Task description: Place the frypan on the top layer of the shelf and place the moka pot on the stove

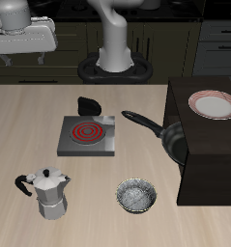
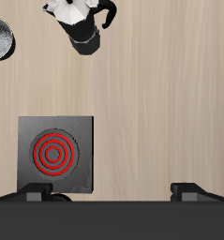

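We have the gripper up high over the back corner of the bench, well clear of everything on it, and from the exterior view alone we cannot judge its opening. The wrist view settles that: two dark fingertips stand far apart with only bare wood and the stove between them, so the jaws are wide and carry nothing.

The frypan sits partly inside the shelf, its bowl beneath the flat dark top and its long handle jutting out over the bench toward the stove. Only the exterior view gives us that; the wrist camera catches neither pan nor shelf. On the shelf top lies a white plate with a pink rim, also an exterior-only sight.

The stove lies mid-bench, red coil showing and nothing on it, and the wrist view looks straight down on it. The moka pot stands upright near the bench's front edge, apart from the stove; the wrist camera sees it too, cut off at the frame edge. Beside it, toward the shelf, is the small silvery bowl, clipped in the wrist view.

A small black object sits just behind the stove; we cannot tell what it is.
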Motion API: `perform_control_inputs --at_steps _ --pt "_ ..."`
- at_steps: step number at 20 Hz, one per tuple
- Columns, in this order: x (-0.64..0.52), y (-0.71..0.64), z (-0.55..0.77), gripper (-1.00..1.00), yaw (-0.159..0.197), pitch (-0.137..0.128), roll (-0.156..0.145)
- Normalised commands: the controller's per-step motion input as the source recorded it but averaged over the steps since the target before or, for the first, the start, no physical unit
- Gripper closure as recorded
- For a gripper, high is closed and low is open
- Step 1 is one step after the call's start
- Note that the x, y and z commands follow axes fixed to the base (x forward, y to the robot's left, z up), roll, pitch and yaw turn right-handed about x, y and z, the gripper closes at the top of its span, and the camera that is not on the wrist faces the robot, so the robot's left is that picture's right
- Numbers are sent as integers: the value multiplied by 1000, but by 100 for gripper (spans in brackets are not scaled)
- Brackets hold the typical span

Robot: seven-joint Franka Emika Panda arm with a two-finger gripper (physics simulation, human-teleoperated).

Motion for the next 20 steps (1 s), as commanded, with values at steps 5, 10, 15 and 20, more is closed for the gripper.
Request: perform_control_inputs --at_steps 5,10,15,20 --pt "221 -56 -10 -100 -17 21 -32" --pt "280 37 52 -100 -10 41 26" --pt "227 158 124 -100 28 10 77" --pt "382 266 192 -100 3 -4 29"
